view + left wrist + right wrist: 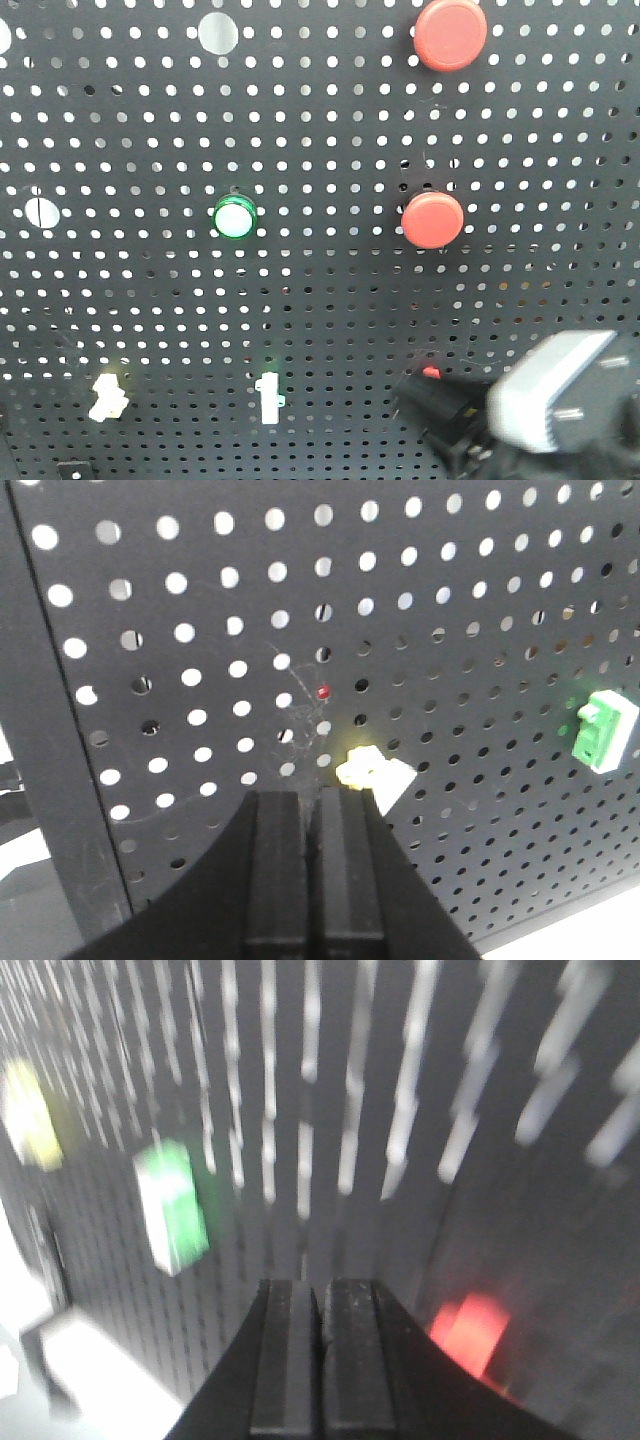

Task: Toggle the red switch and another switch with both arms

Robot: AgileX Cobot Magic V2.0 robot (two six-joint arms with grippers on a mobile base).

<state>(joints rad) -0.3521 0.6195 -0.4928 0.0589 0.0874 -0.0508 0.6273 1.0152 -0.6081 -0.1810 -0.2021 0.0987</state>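
The red switch [432,372] shows as a small red tip low on the right of the black pegboard [320,300], just above my dark right gripper [425,410]. In the right wrist view, which is motion-blurred, the right gripper [320,1290] is shut with nothing in it. There the red switch [470,1330] glows just right of its fingers. The left gripper [310,802] is shut and empty, its tips just below and left of a yellow-lit white switch [375,772] [108,397]. A green-lit white switch [267,397] [605,730] [172,1205] sits between the two. The front view does not show the left gripper.
Two big round red push buttons [450,35] [432,219] and a round green-rimmed button [234,216] sit higher on the board. The right arm's grey housing [560,390] fills the lower right corner. The board's dark frame edge [50,780] runs down the left.
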